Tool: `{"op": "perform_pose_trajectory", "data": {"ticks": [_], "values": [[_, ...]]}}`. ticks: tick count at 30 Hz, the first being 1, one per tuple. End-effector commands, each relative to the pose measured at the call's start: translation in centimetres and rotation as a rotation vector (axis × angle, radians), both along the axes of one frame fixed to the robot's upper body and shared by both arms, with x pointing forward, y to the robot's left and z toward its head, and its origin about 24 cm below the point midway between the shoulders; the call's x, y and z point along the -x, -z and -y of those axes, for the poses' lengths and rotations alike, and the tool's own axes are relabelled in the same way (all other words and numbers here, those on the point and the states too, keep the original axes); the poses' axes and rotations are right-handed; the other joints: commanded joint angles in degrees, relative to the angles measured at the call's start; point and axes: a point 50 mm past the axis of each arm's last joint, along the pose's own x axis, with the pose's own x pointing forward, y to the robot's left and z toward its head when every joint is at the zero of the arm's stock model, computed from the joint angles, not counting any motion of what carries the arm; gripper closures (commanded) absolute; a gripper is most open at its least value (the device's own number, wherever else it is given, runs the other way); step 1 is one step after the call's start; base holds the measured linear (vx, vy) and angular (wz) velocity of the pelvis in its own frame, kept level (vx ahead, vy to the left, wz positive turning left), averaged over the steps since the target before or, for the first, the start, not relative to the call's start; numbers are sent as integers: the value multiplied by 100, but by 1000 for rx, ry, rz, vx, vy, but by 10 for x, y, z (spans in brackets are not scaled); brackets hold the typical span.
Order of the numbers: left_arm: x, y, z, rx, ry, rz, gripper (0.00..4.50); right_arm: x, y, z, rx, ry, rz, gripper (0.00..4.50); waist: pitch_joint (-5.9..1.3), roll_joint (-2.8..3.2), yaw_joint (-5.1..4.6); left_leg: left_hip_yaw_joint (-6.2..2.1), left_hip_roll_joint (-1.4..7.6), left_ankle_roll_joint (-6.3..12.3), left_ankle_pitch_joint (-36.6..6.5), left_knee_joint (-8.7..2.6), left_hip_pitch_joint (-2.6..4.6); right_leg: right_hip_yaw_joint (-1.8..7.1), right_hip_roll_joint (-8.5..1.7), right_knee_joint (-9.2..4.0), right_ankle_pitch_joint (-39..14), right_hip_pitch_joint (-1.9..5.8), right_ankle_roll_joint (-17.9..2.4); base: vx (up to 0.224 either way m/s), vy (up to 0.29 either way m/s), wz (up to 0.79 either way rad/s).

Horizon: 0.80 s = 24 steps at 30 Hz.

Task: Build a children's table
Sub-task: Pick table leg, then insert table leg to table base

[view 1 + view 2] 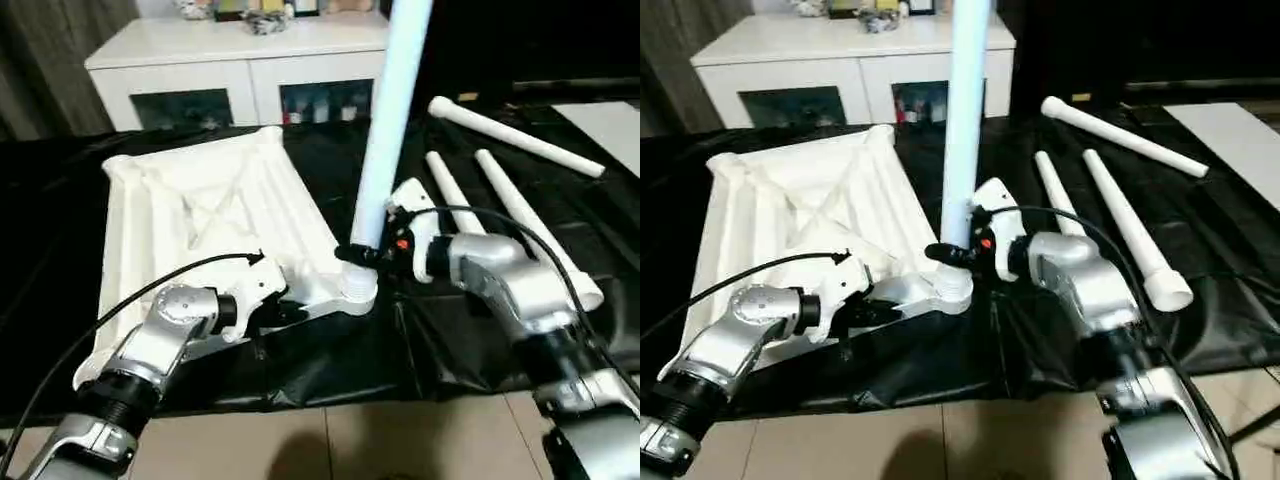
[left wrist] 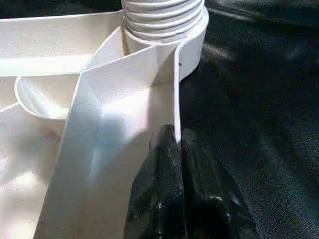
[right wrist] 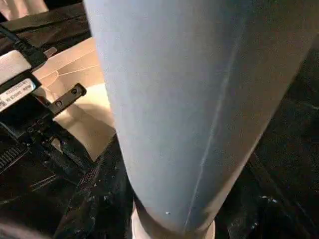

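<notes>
Left eye view: we saw the table top (image 1: 210, 215) lying upside down on a bench covered in black sheet (image 1: 450, 340), its ribbed underside facing up. Our left gripper (image 1: 285, 310) had its jaws pinched shut on the top's near rim beside the corner socket (image 1: 355, 290). One leg (image 1: 390, 110) stood upright in that socket, and our right gripper (image 1: 365, 252) had its jaws closed around the leg's base. Further right, three loose legs (image 1: 520, 215) lay on the sheet. A white cabinet (image 1: 240, 75) stood behind.
</notes>
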Motion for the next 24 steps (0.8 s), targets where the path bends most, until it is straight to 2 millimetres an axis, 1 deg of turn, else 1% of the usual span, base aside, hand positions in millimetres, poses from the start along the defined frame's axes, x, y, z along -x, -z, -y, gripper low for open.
{"op": "perform_pose_trajectory", "data": {"ticks": [1, 2, 3, 4, 6, 7, 10, 12, 13, 14, 15, 16, 17, 18, 19, 20, 21, 22, 23, 24], "values": [[-4, -12, 2, 33, 14, 42, 450, 7, 37, 7, 76, 48, -162, 268, -262, -1, -3, -26, -20, 153, -2536, -525, -11, 48, -189, -591, -3499, 279, -442, 0, 0, 0], [-4, -11, 2, 32, 15, 42, 450, 7, 38, 7, 79, 46, -163, 268, -258, 5, -4, -30, -16, 150, -2564, -531, 0, 46, -188, -592, -3483, 275, -456, 0, 0, 0], [-4, -11, 2, 31, 15, 42, 450, 7, 39, 6, 81, 45, -165, 268, -258, -10, -3, -30, -11, 154, -2595, -536, 11, 45, -189, -594, -3431, 275, -486, 0, 0, 0], [-4, -11, 1, 29, 13, 42, 450, 7, 40, 6, 82, 43, -165, 268, -253, -1, -2, -30, -7, 153, -2626, -540, 22, 43, -191, -600, -3426, 270, -501, 0, 0, 0], [-4, -11, -1, 21, 5, 44, 450, 8, 43, 5, 84, 44, -164, 268, -237, 22, -12, -39, 12, 154, -2765, -556, 54, 12, -208, -623, -3401, 278, -545, 0, 0, 0], [-5, -11, -1, 19, 2, 44, 450, 8, 43, 5, 85, 46, -162, 268, -239, 15, -25, -44, 10, 152, -2807, -560, 54, -7, -219, -631, -3381, 299, -554, 0, 0, 0], [-6, -10, -5, 2, -21, 50, 450, 7, 46, 4, 90, 70, -153, 268, -232, 1, -34, -47, 1, 142, -2821, -560, 60, -16, -227, -643, -3473, 295, -513, 0, 0, 0], [-12, -7, -9, -31, -102, 56, 450, 3, 51, 3, 89, 195, -151, 268, -199, 0, -65, -41, -26, 130, -2874, -551, 89, -42, -219, -689, -3731, 267, -420, 0, 0, 0], [-12, -7, -9, -32, -103, 57, 450, 3, 51, 3, 89, 197, -151, 268, -191, 2, -95, -41, -52, 110, -2986, -526, 147, -92, -213, -751, -3993, 237, -310, 0, 0, 0], [-16, -6, -9, -42, -161, 49, 450, 1, 54, 1, 96, 253, -153, 268, -180, 0, -130, -54, -58, 90, -3075, -517, 172, -142, -199, -788, -4116, 226, -205, 0, 0, 0], [-23, -6, -3, -55, -235, 42, 450, 0, 59, -2, 112, 320, -156, 268, -177, 18, -141, -63, -62, 77, -3137, -509, 199, -177, -197, -806, -4168, 219, -161, 0, 0, 0], [-23, -6, -2, -57, -243, 41, 450, 0, 59, -3, 114, 325, -156, 269, -169, 11, -175, -67, -55, 72, -3200, -511, 210, -211, -189, -832, -4200, 216, -123, 0, 0, 0], [-27, -6, 4, -63, -287, 37, 450, -1, 62, -6, 119, 360, -158, 269, -133, 77, -244, -114, -19, 95, -3566, -541, 287, -444, -149, -959, -4151, 276, 33, 0, 0, 0], [-27, -6, 4, -63, -287, 37, 450, -1, 62, -6, 119, 360, -158, 269, -111, 125, -271, -152, 32, 102, -3815, -602, 307, -532, -130, -965, -3970, 332, 52, 0, 0, 0], [-31, -6, 13, -53, -325, 27, 450, -2, 65, -9, 129, 406, -161, 269, -67, 241, -226, -253, 246, 84, -4450, -892, 136, -510, -103, -586, -3153, 623, -73, -79, -9, -3], [-34, -5, 24, -46, -371, 15, 450, -4, 69, -13, 144, 463, -164, 269, -51, 345, 152, -145, 468, -23, -5182, -1355, -288, -302, -94, 496, -1453, 941, -445, -79, -9, -3], [-38, -4, 35, -53, -411, 11, 450, -6, 72, -17, 163, 516, -158, 269, -53, 208, 210, -35, 498, 228, -4997, -1388, -129, -95, -53, 570, -1089, 764, -354, -65, -55, 8], [-41, -3, 43, -75, -437, 18, 450, -7, 73, -20, 169, 550, -150, 269, -99, 68, 179, 0, 423, 264, -4641, -1302, 101, 119, -69, 580, -1722, 686, -261, 25, -92, 13], [-43, -2, 49, -97, -454, 28, 450, -8, 73, -23, 168, 574, -145, 269, -100, -270, 198, 47, -242, 14, -2065, 287, 660, 218, -719, -904, -6448, -167, 39, 25, -92, 13], [-45, -2, 51, -103, -469, 34, 450, -7, 73, -26, 167, 582, -144, 269, -108, -309, 234, -42, -186, 126, -1384, 153, 278, 309, -816, -801, -6392, 189, 62, 59, -54, -27]]}}
